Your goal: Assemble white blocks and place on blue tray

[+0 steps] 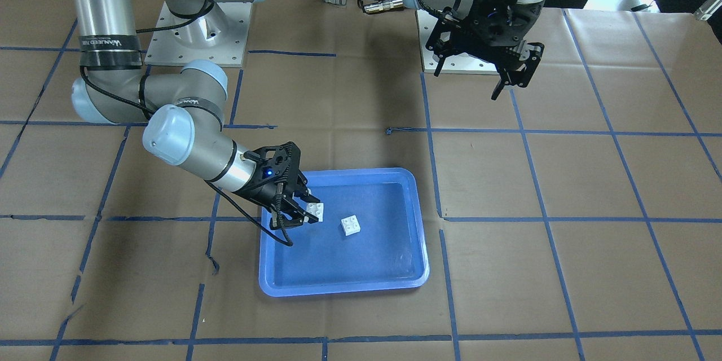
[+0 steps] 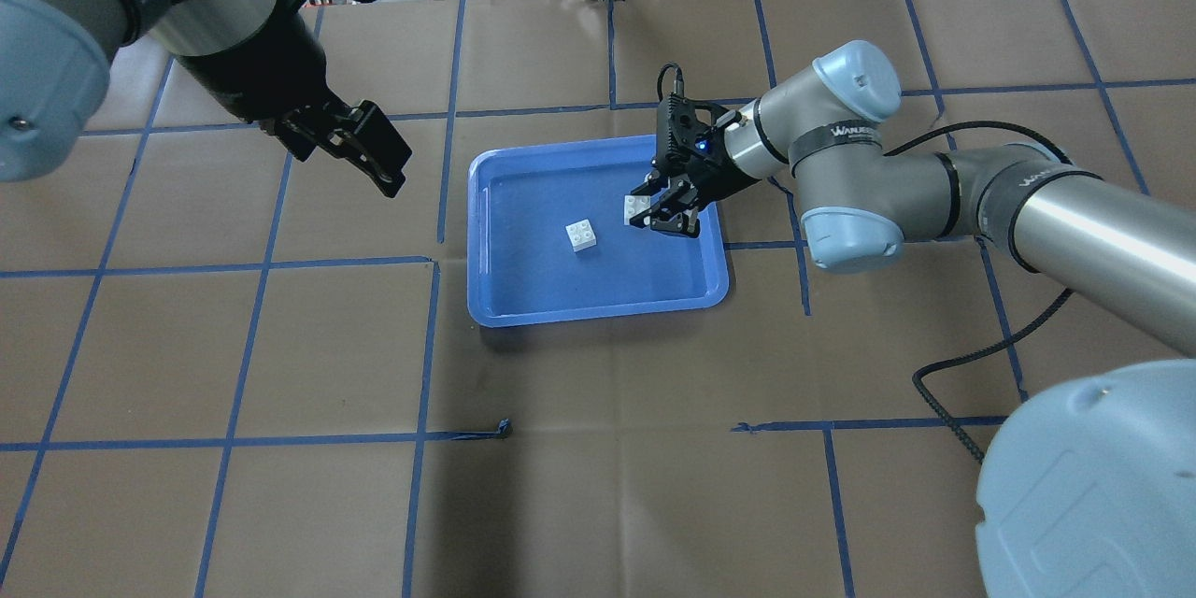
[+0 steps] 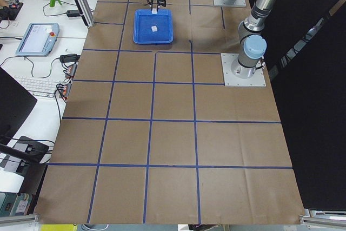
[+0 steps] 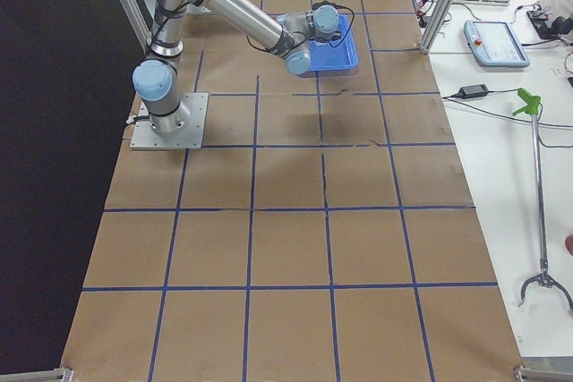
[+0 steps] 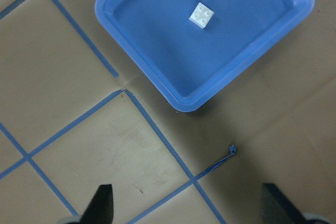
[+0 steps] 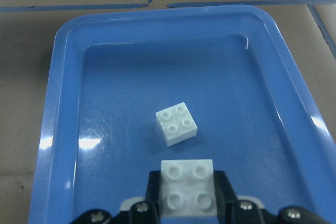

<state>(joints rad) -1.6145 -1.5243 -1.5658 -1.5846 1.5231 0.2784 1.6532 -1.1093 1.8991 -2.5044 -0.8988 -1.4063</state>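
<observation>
The blue tray (image 1: pixel 344 287) lies mid-table. One white block (image 1: pixel 351 225) sits loose on the tray floor, studs up. My right gripper (image 1: pixel 302 211) is shut on the other white block (image 1: pixel 316 211), holding it studs up, low over the tray's side nearest that arm. In the right wrist view the held block (image 6: pixel 187 187) is just short of the loose block (image 6: pixel 176 124), apart from it. My left gripper (image 2: pixel 360 149) is open and empty, raised well off the tray's other side. Its wrist view shows the tray (image 5: pixel 131 51) and the loose block (image 5: pixel 201 14).
Brown paper with a blue tape grid covers the table (image 2: pixel 598 448). A black cable (image 2: pixel 972 364) trails from the right arm over the table. Both arm bases stand on plates at the robot's edge (image 1: pixel 197 39).
</observation>
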